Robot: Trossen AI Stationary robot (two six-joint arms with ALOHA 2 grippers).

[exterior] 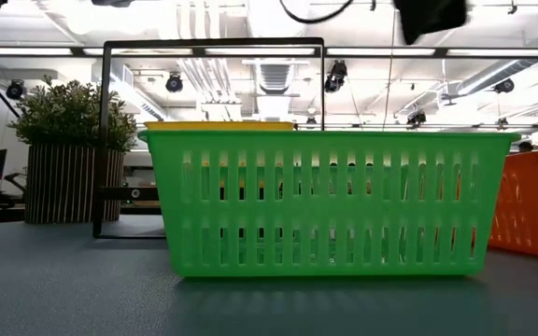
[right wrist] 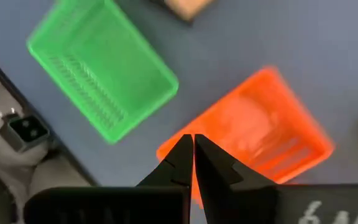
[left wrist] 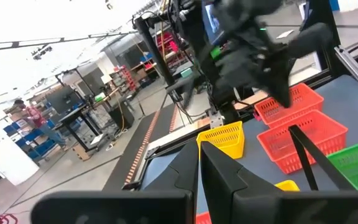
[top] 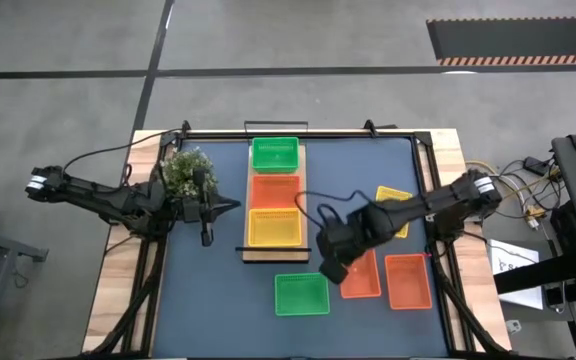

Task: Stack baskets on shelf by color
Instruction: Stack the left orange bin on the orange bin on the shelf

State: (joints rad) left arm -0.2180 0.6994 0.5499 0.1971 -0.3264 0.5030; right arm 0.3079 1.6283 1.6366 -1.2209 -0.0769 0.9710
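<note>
The light-wood shelf (top: 308, 200) holds a green basket (top: 275, 155) at its far end, an orange one (top: 275, 190) in the middle and a yellow one (top: 274, 227) at its near end. Loose on the table rest a green basket (top: 301, 293), two orange baskets (top: 363, 278) (top: 408, 280) and a yellow basket (top: 394, 198), partly under my right arm. My right gripper (right wrist: 193, 146) is shut and empty, high above the rim of the left orange basket (right wrist: 253, 130), beside the green one (right wrist: 101, 78). My left gripper (top: 206, 237) is shut and empty, left of the shelf.
A bushy potted plant (top: 188, 172) stands at the table's far left, next to my left arm. The shelf's black rail (exterior: 213, 42) rises behind the loose green basket (exterior: 330, 201) in the low view. Bare blue tabletop (top: 208, 290) lies at the near left.
</note>
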